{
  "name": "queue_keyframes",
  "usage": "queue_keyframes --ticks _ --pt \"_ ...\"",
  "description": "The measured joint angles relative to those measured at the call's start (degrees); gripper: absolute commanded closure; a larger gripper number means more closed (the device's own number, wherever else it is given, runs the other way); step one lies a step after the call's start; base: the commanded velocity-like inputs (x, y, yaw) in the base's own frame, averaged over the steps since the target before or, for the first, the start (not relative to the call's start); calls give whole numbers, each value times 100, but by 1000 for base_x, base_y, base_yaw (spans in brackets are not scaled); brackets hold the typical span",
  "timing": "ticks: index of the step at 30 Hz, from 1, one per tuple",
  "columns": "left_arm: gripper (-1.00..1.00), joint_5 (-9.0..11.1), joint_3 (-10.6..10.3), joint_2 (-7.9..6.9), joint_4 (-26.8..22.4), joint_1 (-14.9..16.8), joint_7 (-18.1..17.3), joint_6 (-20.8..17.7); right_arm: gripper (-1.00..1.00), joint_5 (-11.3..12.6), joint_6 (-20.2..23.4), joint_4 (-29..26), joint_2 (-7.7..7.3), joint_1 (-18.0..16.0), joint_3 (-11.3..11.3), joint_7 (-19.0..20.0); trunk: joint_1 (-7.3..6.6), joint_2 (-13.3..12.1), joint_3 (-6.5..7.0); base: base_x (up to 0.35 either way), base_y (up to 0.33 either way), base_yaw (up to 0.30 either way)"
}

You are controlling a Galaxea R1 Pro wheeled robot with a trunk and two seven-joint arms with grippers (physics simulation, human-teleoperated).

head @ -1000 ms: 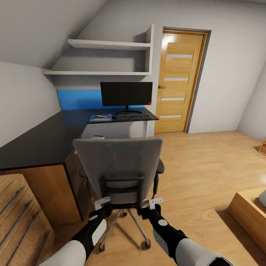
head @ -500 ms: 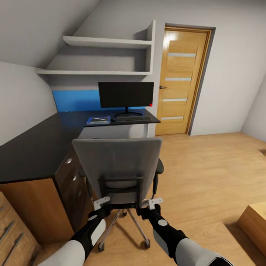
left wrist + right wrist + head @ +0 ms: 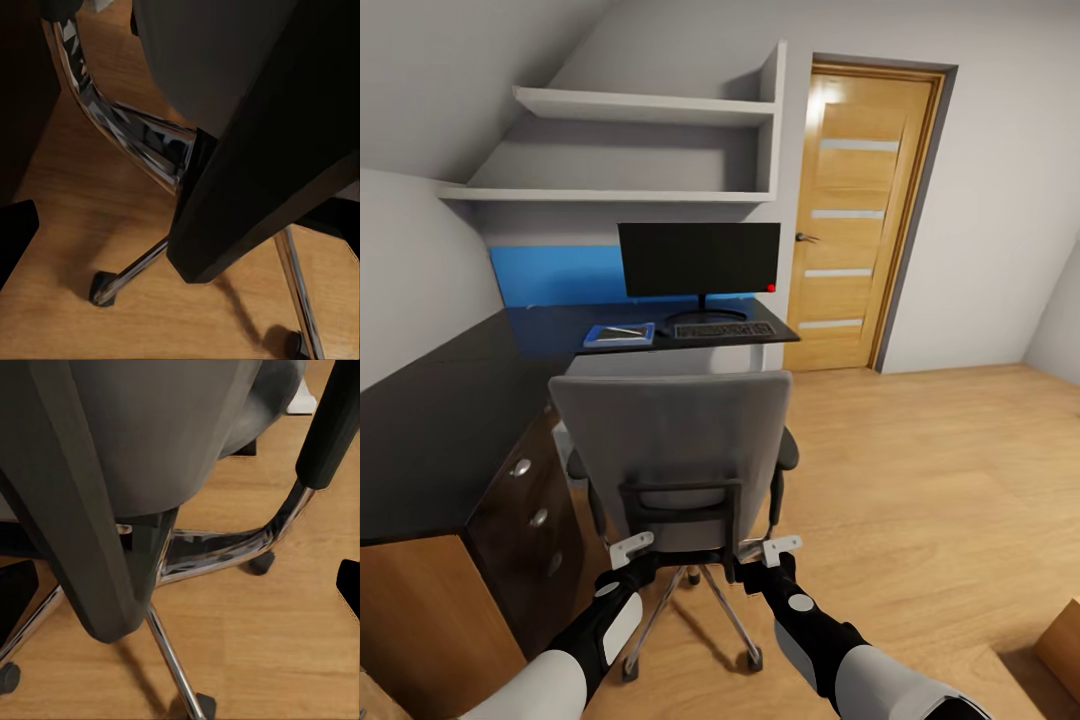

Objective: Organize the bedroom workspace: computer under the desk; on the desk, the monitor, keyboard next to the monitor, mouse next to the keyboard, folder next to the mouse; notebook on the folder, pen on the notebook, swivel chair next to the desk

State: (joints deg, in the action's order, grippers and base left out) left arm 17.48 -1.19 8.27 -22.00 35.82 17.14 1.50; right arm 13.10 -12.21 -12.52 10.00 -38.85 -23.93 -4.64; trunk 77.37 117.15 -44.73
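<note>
The swivel chair [image 3: 675,450], with grey back and chrome base, stands right in front of me, its back to me. My left gripper [image 3: 632,550] and right gripper [image 3: 780,548] are at the lower edge of its backrest, either side of the black back frame. In the wrist views each gripper [image 3: 178,229] [image 3: 180,589] has its fingers spread wide, the black strut between them. Beyond, the black desk [image 3: 440,420] carries the monitor [image 3: 700,258], the keyboard [image 3: 722,329], the mouse [image 3: 662,332] and the blue notebook [image 3: 618,334] with the pen [image 3: 622,331] on it. I cannot make out the folder. The computer is hidden.
The dark drawer unit [image 3: 525,500] with round knobs stands close to the chair's left. A wooden door [image 3: 855,215] is behind the desk's right end, and shelves [image 3: 640,150] hang above. Open wooden floor [image 3: 920,480] lies to the right. A wooden furniture corner [image 3: 1065,635] shows at the lower right.
The view has advanced toward the desk, and the chair has kept its place in front of my grippers, so it has rolled forward with me. The wooden dresser at the left has slid out of view.
</note>
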Motion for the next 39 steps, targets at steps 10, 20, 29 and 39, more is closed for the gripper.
queue_keyframes --ticks 10,20,29,39 --pt "-100 0 2 0 -1 0 -3 0 -100 9 -92 3 0 0 4 -6 0 0 0 331 0 0" --pt "-100 -10 13 -1 0 0 9 0 -100 6 -111 2 0 -1 16 -8 0 0 0 330 0 0" --pt "-100 -9 24 -3 5 -2 22 0 -100 -225 -592 -2 0 -2 22 2 0 0 0 331 -45 0" --pt "-100 3 18 -2 5 -2 18 0 -100 -294 -612 -4 0 -2 17 2 0 0 0 330 -70 0"
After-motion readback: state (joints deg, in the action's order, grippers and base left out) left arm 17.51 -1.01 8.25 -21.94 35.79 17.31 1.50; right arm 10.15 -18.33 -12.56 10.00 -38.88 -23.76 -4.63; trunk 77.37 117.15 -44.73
